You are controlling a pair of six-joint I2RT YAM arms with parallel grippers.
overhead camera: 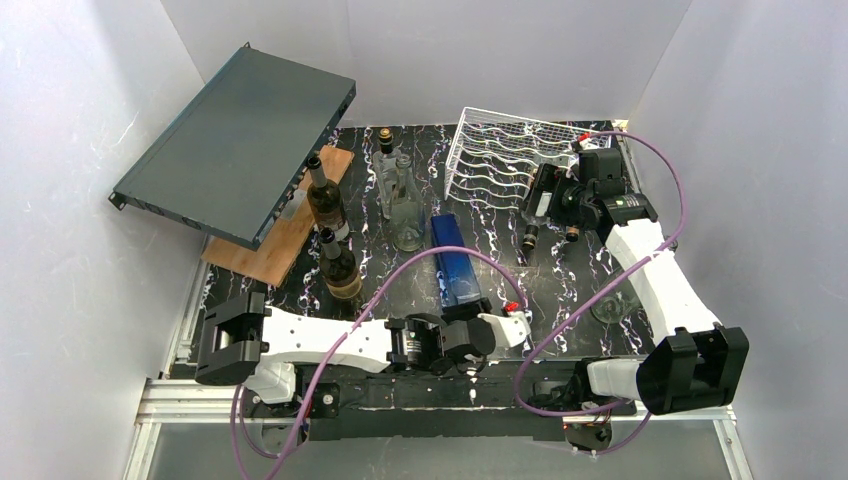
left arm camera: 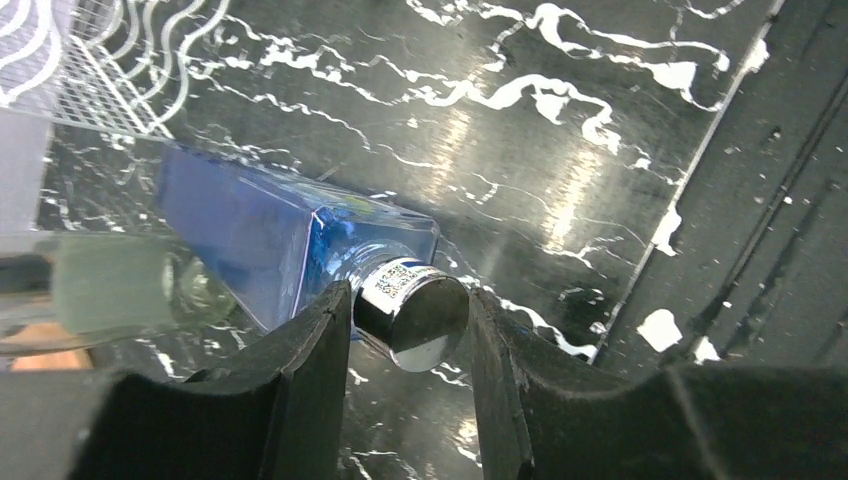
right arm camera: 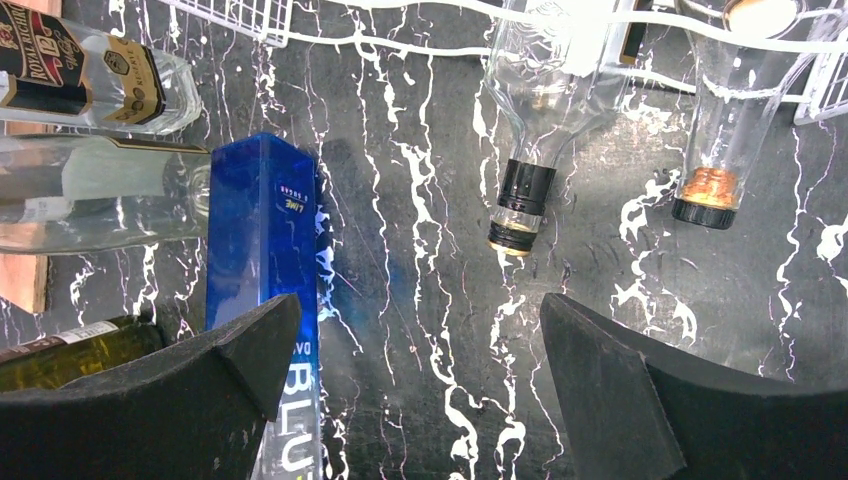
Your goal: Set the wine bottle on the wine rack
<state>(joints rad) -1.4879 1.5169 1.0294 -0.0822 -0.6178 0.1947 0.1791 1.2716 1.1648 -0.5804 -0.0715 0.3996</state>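
The white wire wine rack (overhead camera: 505, 150) stands at the back right, and its wires also show in the right wrist view (right arm camera: 400, 45). Two bottles lie in it with their necks (overhead camera: 530, 238) (right arm camera: 520, 200) (right arm camera: 705, 190) poking out toward the front. A blue square bottle (overhead camera: 455, 262) (left arm camera: 260, 235) (right arm camera: 262, 230) is tilted, cap end raised, over the black marbled table. My left gripper (overhead camera: 500, 322) (left arm camera: 410, 295) is shut on its silver cap (left arm camera: 420, 320), a finger against each side. My right gripper (overhead camera: 563, 203) (right arm camera: 420, 305) is open and empty, above the table just in front of the rack.
A flat dark-teal case (overhead camera: 235, 140) leans at the back left over a wooden board (overhead camera: 290, 235). Two dark wine bottles (overhead camera: 325, 200) (overhead camera: 340, 265) and clear bottles (overhead camera: 405, 210) stand left of centre. White walls enclose the table.
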